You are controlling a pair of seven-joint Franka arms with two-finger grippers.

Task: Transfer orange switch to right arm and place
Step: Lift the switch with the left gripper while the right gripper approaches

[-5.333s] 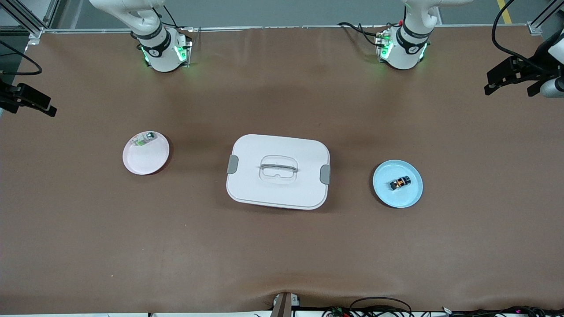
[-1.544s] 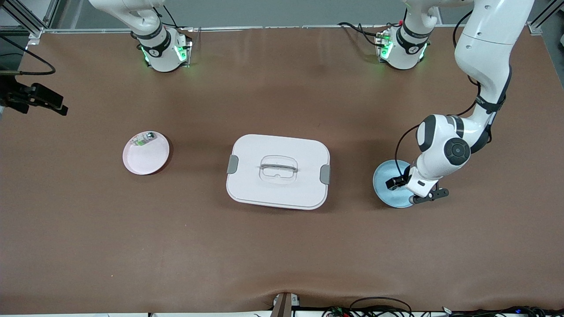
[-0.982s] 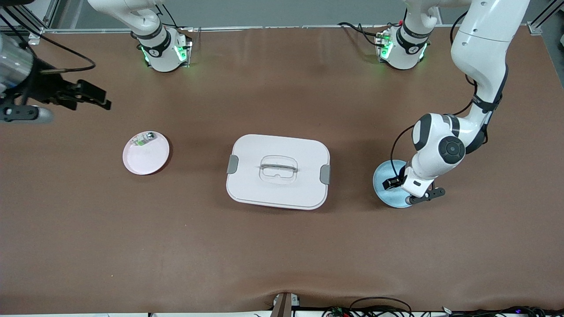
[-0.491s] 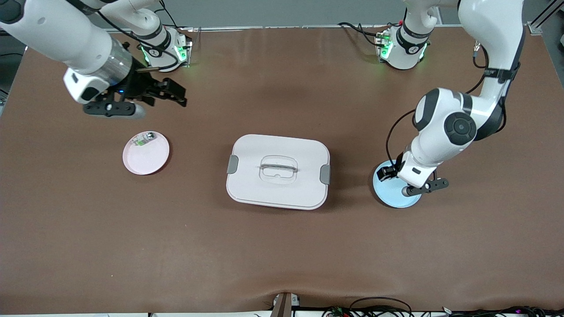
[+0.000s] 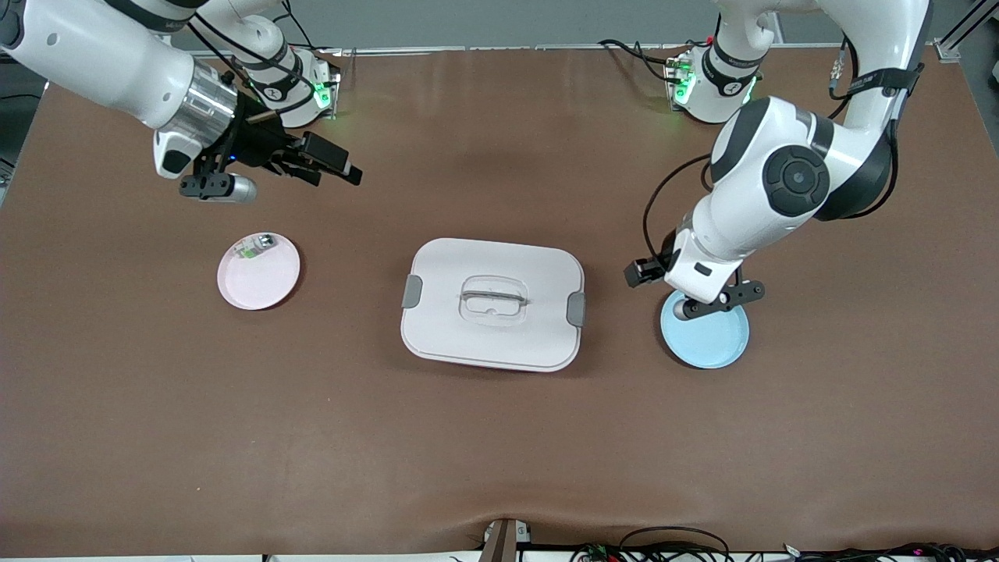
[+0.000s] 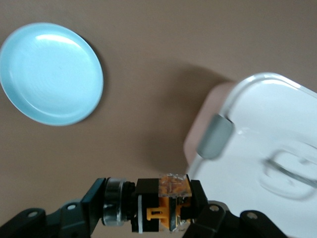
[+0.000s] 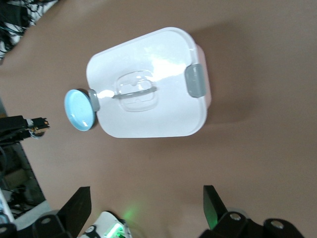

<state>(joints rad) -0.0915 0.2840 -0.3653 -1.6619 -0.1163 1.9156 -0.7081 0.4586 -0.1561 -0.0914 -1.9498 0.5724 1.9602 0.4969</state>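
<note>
My left gripper (image 6: 158, 210) pinches the black, orange-banded switch (image 6: 166, 201) over the table; my right gripper (image 5: 332, 165) is spread.

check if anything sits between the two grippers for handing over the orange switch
Nothing visible blocks the handover. The left gripper holds the orange switch up beside the blue plate. The right gripper, jaws open, hangs over bare table. The lidded white box lies low between them.
</note>
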